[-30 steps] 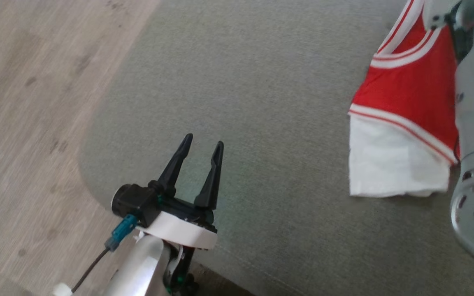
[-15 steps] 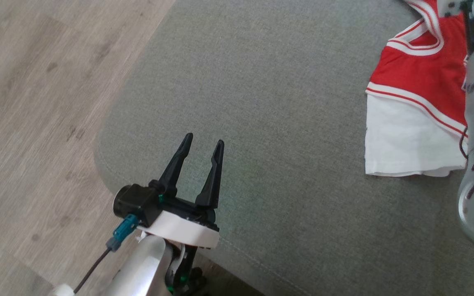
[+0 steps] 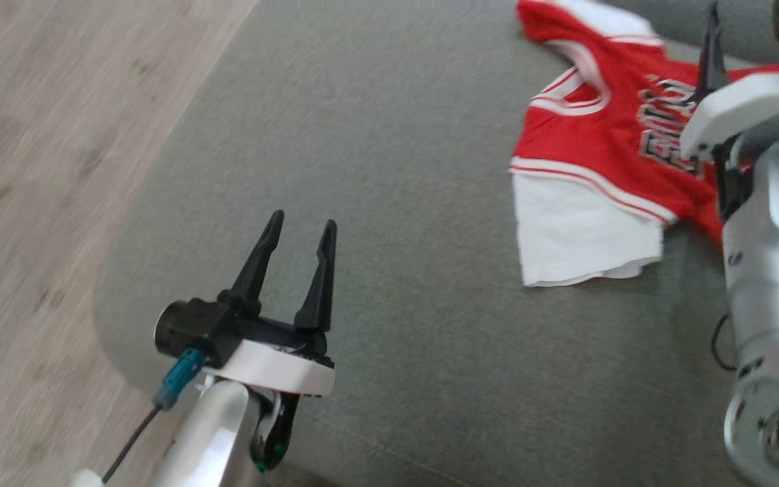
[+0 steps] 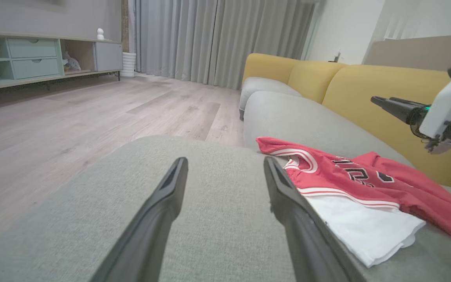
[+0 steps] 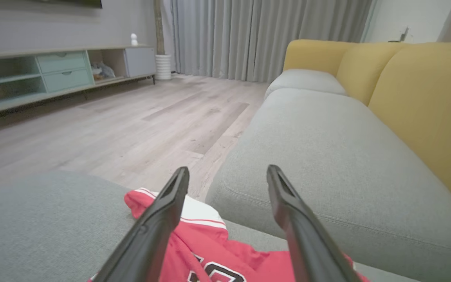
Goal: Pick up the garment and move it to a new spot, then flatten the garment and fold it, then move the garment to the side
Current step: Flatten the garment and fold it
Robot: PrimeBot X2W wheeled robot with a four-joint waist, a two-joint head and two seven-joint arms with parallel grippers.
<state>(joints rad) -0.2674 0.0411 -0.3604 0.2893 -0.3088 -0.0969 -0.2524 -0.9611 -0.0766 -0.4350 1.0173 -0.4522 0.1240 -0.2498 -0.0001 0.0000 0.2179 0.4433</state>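
Note:
The garment (image 3: 592, 149) is a red jersey with white trim, dark lettering and white sleeves. It lies spread loosely at the far right of the grey sofa cushion (image 3: 396, 169). My right gripper (image 5: 227, 170) hovers just above it, open, with nothing between its fingers (image 3: 709, 47). The red cloth (image 5: 210, 246) shows below them in the right wrist view. My left gripper (image 3: 302, 222) is open and holds nothing, near the cushion's front left corner, well to the left of the garment (image 4: 350, 176). The left wrist view shows the right gripper (image 4: 386, 103) above the jersey's far side.
Wood floor (image 3: 38, 135) lies past the cushion's rounded left edge. A yellow backrest (image 4: 386, 90) runs behind the seat, and a second grey cushion (image 5: 319, 149) sits beyond a gap. A low cabinet (image 4: 33, 58) and curtains stand far off.
My right gripper has opened and let go of the garment, which has settled flatter on the cushion with its lettering showing. The head camera has shifted. The left gripper has stayed open.

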